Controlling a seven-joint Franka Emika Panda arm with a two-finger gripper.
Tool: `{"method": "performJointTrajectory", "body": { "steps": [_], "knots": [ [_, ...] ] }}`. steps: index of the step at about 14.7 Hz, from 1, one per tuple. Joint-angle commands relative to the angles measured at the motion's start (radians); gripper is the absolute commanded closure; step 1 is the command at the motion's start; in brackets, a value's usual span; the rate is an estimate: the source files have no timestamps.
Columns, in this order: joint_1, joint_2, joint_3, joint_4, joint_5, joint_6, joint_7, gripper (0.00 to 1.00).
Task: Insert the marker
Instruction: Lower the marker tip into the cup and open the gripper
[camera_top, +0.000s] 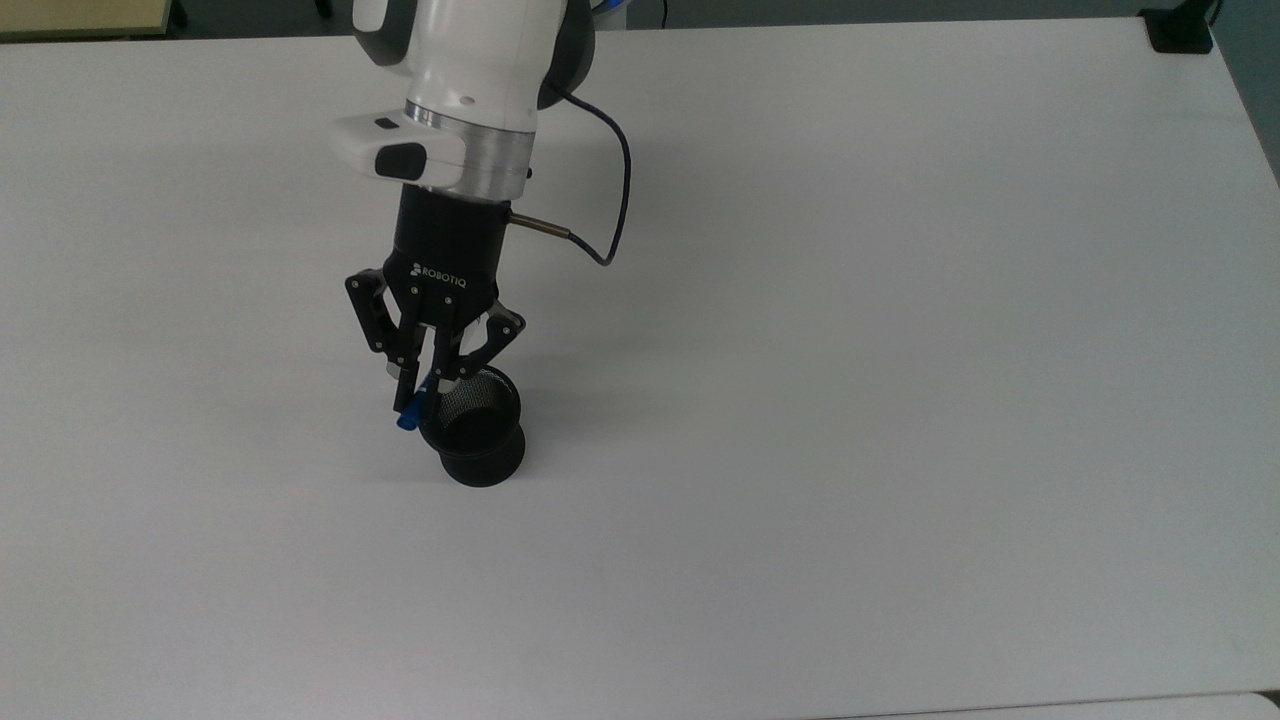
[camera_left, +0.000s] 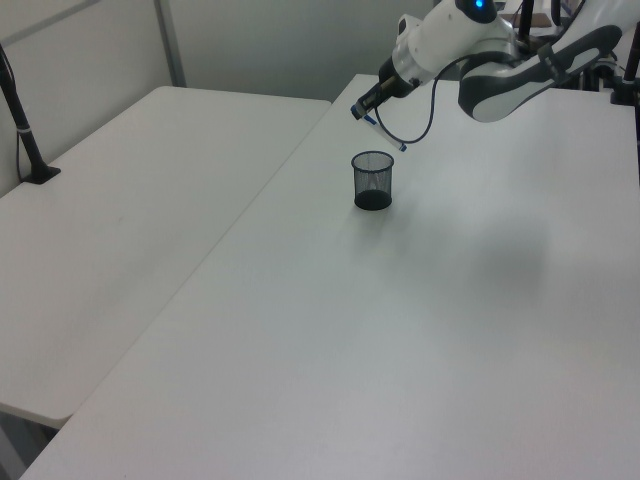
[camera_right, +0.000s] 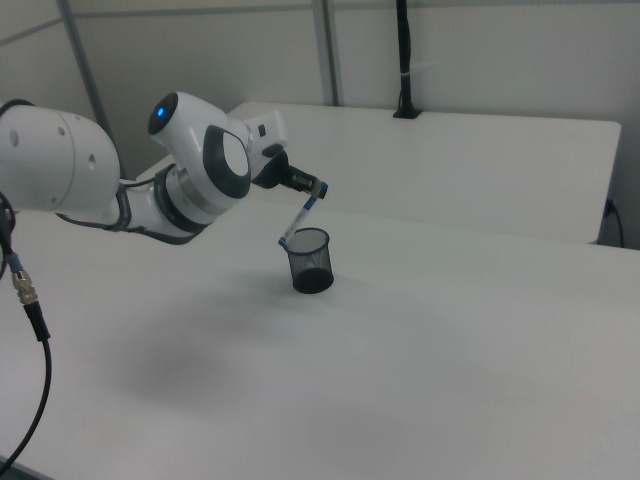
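A slim white-barrelled marker with blue ends (camera_right: 298, 222) is being pinched near its upper end between the pressed-in jaws of the black two-finger gripper (camera_top: 423, 383) of a white robot arm (camera_top: 470, 70), and is being held in the air, clear of the table. In the right view the marker is being carried tilted, its upper blue end at the gripper (camera_right: 318, 189) and its lower blue tip hanging just above the rim of a black wire-mesh cup (camera_right: 310, 259), on the right view's left side of that rim. In the left view the marker (camera_left: 384, 133) is being shown slanting down from the gripper (camera_left: 364, 113) toward the left view's right, with its lower tip above and slightly beyond the cup (camera_left: 373, 181). In the top view the blue upper end of the marker (camera_top: 409, 416) is being seen at the fingertips, overlapping the outer edge of the cup (camera_top: 478, 440) on the top view's left; no part of it is being shown inside the mesh. The cup is standing upright on a wide white table (camera_top: 900, 400). A dark cable (camera_top: 610, 215) is being looped from the gripper's body back up to the arm. A second white table (camera_left: 130, 190) is standing alongside in the left view.
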Motion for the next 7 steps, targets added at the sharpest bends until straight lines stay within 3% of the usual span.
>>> {"method": "performJointTrajectory", "body": {
  "steps": [1,7],
  "knots": [
    [-0.014,0.054,-0.006,0.020,-0.070,0.102,0.079,0.88],
    [-0.013,0.105,-0.006,0.106,-0.072,0.104,0.114,0.88]
  ]
}}
